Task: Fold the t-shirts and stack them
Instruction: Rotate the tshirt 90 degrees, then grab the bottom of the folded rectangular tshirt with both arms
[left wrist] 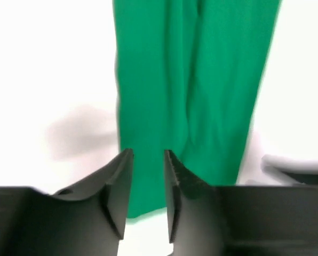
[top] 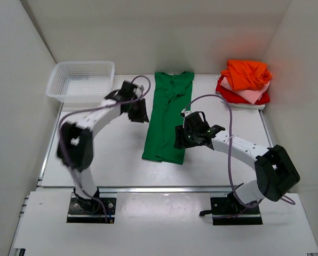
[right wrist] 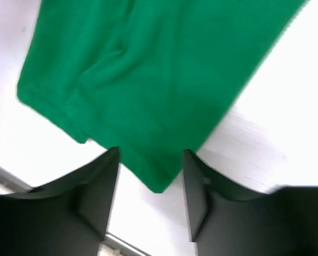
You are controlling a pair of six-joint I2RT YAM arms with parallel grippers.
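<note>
A bright green cloth t-shirt, folded lengthwise into a narrow strip, lies flat at the middle of the white counter, with its neck toward the far edge and its hem toward the near edge. The left hand is released and empty, fingers slightly parted, just beside the strip's left border. The right hand is released and empty, fingers wider apart, at the strip's near right corner. Whether either touches the cloth cannot be told. At the far right corner a crumpled orange t-shirt sits atop a pale pink t-shirt and a red t-shirt. At the far left corner stands a white plastic mesh basket.
</note>
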